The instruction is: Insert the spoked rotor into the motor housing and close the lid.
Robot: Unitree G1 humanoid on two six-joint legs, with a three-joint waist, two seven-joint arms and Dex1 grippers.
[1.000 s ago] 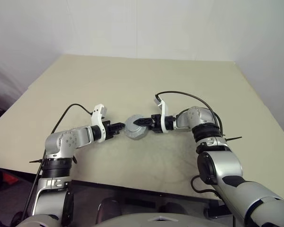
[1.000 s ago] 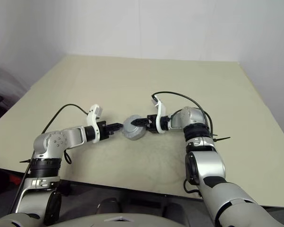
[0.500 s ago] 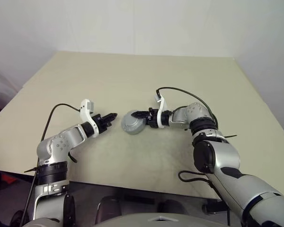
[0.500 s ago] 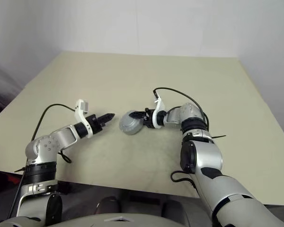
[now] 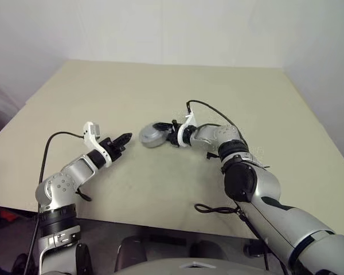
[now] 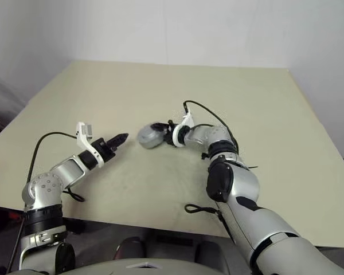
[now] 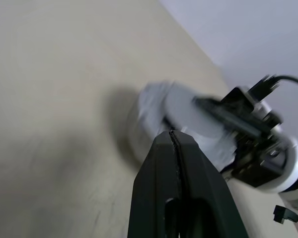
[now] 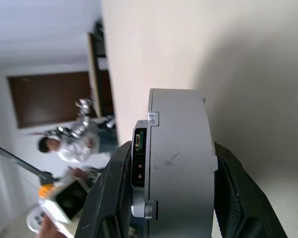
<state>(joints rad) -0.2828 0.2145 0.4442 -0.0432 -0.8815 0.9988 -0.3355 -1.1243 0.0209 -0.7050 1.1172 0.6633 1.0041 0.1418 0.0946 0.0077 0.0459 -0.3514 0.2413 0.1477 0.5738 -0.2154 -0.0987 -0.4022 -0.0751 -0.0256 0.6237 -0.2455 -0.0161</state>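
My right gripper [image 5: 161, 135] is shut on the motor housing [image 5: 151, 136], a round grey casing held just above the table and tipped toward its edge. In the right wrist view the housing [image 8: 179, 163] shows edge-on between both fingers [image 8: 111, 198]. In the left wrist view its side facing my left gripper is a flat pale disc [image 7: 188, 111], blurred, which looks like the lid seated on it. The spoked rotor is hidden. My left gripper [image 5: 126, 138] is shut and empty. It points at the housing from a short way to its left.
The beige table [image 5: 160, 86] runs back to a white wall. A black cable [image 5: 215, 209] hangs off my right arm near the front edge. A person [image 8: 69, 144] stands far off in the right wrist view.
The right gripper has carried the housing left, farther away and up off the table, rolling it toward its edge. The left gripper has drawn back to the left, away from the housing.
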